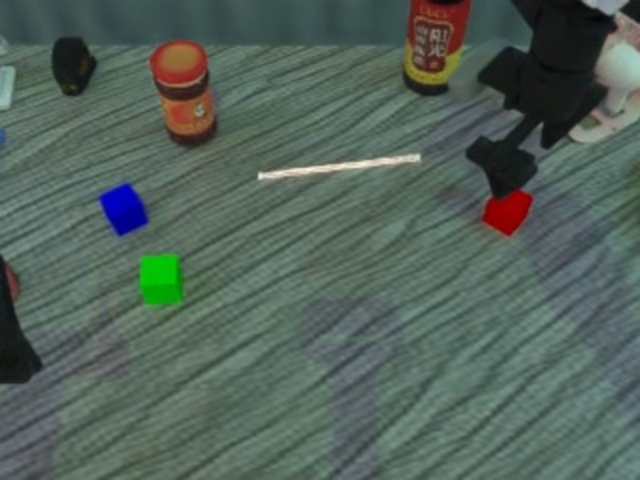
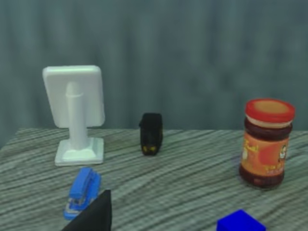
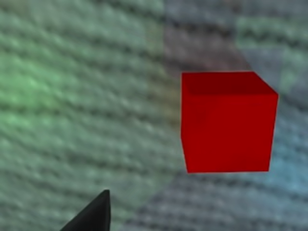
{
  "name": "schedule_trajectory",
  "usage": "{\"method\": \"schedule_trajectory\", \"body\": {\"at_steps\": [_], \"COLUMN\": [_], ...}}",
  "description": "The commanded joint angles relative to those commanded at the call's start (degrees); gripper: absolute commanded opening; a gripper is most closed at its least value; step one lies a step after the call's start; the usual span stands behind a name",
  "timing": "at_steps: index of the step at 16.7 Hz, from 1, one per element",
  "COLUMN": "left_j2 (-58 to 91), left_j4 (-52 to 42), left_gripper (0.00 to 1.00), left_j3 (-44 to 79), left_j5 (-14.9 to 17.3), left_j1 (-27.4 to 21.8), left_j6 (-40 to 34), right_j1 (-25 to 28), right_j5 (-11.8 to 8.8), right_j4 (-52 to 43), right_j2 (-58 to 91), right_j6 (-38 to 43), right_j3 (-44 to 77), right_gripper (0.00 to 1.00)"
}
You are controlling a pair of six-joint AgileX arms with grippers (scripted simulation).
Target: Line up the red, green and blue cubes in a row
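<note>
**Right pincer over the red cube; blue and green wait on the left**

I see the red cube [image 1: 508,211] on the right part of the tabletop [image 1: 330,330], resting flat on the striped cloth. In the right wrist view the same cube [image 3: 227,122] fills much of the frame with bare cloth around it, nothing gripping it. My right pincer [image 1: 503,170] hangs just at the cube's far side, overlapping its far edge from above; I cannot tell whether its fingers are spread or pressed together.

The blue cube [image 1: 123,209] and green cube [image 1: 160,279] sit near each other on the left part of the tabletop, well apart from the red one, the green nearer to me than the blue. My left pincer [image 1: 14,345] is at the left edge, near the green cube but apart from it; its fingers' state I cannot tell.

A thin white stick [image 1: 340,166] lies between the two groups, toward the far side. Beyond it stand a red-lidded jar [image 1: 183,91] and a red-labelled bottle [image 1: 436,45]. The left wrist view also shows a white stand [image 2: 76,114], a small black object [image 2: 151,133] and a blue stapler [image 2: 83,192].
</note>
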Motion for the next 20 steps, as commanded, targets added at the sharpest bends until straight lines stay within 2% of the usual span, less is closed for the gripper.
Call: {"method": "schedule_trajectory", "body": {"at_steps": [9, 16, 20], "left_j2": [0.00, 0.00, 0.00], "left_j4": [0.00, 0.00, 0.00], "left_gripper": [1.00, 1.00, 1.00], "left_j3": [0.00, 0.00, 0.00], "left_j5": [0.00, 0.00, 0.00], "left_j1": [0.00, 0.00, 0.00], "left_j6": [0.00, 0.00, 0.00], "right_j1": [0.10, 0.34, 0.37], "right_j5": [0.00, 0.03, 0.04], "right_j4": [-0.07, 14.81, 16.47], "right_j2": [2.25, 5.24, 5.74], "right_j6": [-0.65, -0.51, -0.50], "right_j3": [1.28, -10.18, -11.68], "right_gripper": [1.00, 1.00, 1.00]}}
